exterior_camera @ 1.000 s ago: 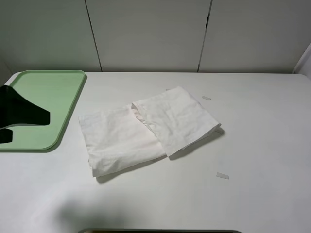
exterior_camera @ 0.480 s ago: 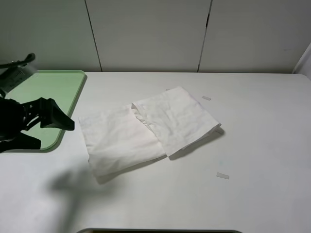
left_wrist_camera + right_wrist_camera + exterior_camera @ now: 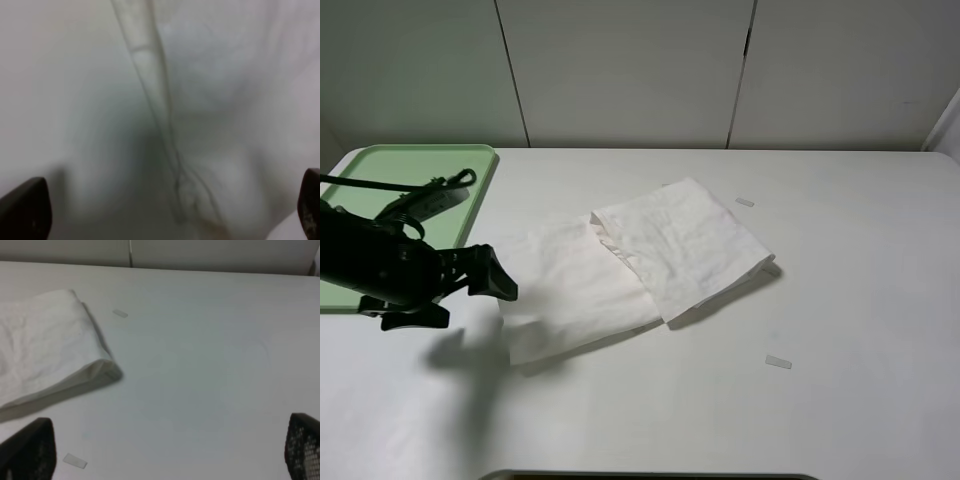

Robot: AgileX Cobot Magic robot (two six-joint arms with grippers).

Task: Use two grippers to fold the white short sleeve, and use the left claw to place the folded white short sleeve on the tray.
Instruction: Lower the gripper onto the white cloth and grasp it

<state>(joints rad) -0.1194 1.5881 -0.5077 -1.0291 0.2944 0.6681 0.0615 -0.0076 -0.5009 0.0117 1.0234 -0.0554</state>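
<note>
**A:** White short sleeve [image 3: 630,265]: how many were there, and where did it lie against the jaws?

**B:** There was one, folded on the table [image 3: 870,280]. One tray [image 3: 410,165] sat behind the left gripper [image 3: 480,305]. That gripper partly covered it, and the picture's edge cut it off. The gripper's two fingers stood wide apart and held nothing. The shirt's nearest edge lay right at their tips.

**A:** Were they touching the cloth?

**B:** I could not tell. The left wrist view was badly blurred. It showed only a fold edge running between the two spread fingers.

**A:** And further right?

**B:** Two tape strips, one [image 3: 745,202] beyond the shirt and one [image 3: 778,362] on its nearer side, both apart from it.

**A:** What about the other claw?

**B:** The high camera missed it. The right gripper [image 3: 167,447] showed only as two fingertips at the corners of its own view. They were spread fully and had hold of nothing. The shirt's folded corner lay ahead of those jaws and off to one side, well apart.
</note>
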